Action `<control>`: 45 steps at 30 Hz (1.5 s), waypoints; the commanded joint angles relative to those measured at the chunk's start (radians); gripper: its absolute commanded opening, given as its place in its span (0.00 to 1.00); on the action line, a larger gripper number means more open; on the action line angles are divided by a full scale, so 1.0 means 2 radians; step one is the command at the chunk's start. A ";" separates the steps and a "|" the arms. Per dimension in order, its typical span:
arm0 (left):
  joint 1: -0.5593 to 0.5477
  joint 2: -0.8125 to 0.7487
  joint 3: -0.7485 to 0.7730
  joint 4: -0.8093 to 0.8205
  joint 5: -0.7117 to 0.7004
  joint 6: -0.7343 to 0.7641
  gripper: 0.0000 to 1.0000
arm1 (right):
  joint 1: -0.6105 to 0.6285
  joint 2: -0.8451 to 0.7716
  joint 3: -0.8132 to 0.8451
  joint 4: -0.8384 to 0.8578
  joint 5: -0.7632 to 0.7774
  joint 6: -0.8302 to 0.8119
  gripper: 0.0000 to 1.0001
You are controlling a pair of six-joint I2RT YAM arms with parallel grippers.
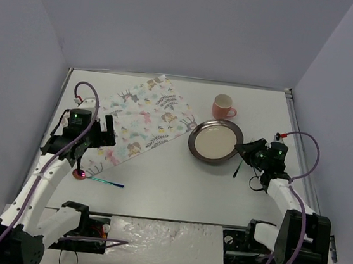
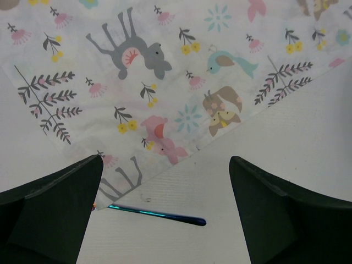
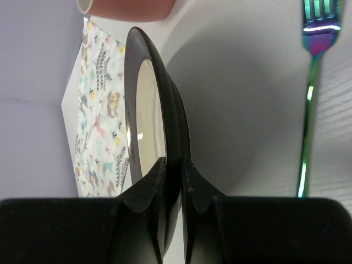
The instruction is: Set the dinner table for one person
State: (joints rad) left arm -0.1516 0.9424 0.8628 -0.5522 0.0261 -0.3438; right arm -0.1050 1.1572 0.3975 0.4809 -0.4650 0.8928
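Observation:
The dinner table point(image 1: 177, 183) is a large white top. A placemat point(image 1: 146, 119) printed with pastel animals lies askew at its back left. A dark-rimmed plate point(image 1: 215, 141) with a cream centre sits to the right of it. My right gripper point(image 1: 246, 150) is shut on the plate's right rim; the right wrist view shows the rim pinched between the fingers point(image 3: 175, 165). My left gripper point(image 1: 108, 132) hovers open and empty over the placemat's near edge point(image 2: 165, 82). A blue-green spoon handle point(image 2: 159, 214) lies between its fingers in the left wrist view.
A pink mug point(image 1: 223, 106) stands behind the plate. An iridescent fork point(image 1: 239, 168) lies on the table under the right gripper, also in the right wrist view point(image 3: 311, 82). The spoon point(image 1: 98, 179) lies near the front left. Walls enclose the table.

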 commanded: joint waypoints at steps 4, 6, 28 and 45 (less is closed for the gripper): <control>-0.004 0.006 0.086 -0.037 -0.008 -0.041 0.97 | 0.049 -0.008 0.120 0.096 -0.057 0.035 0.00; -0.004 0.007 0.094 -0.047 -0.025 -0.047 0.97 | 0.086 0.020 0.153 0.117 -0.060 0.043 0.00; -0.002 -0.044 0.079 -0.097 -0.068 -0.053 0.97 | 0.290 0.414 0.495 0.254 -0.095 0.090 0.00; -0.002 -0.054 0.067 -0.112 -0.070 -0.058 0.97 | 0.315 0.539 0.573 0.300 -0.093 0.129 0.00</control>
State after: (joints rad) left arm -0.1513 0.8471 0.9844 -0.7824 -0.0959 -0.4472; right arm 0.5188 2.2788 1.4330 0.8086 -0.6029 1.0618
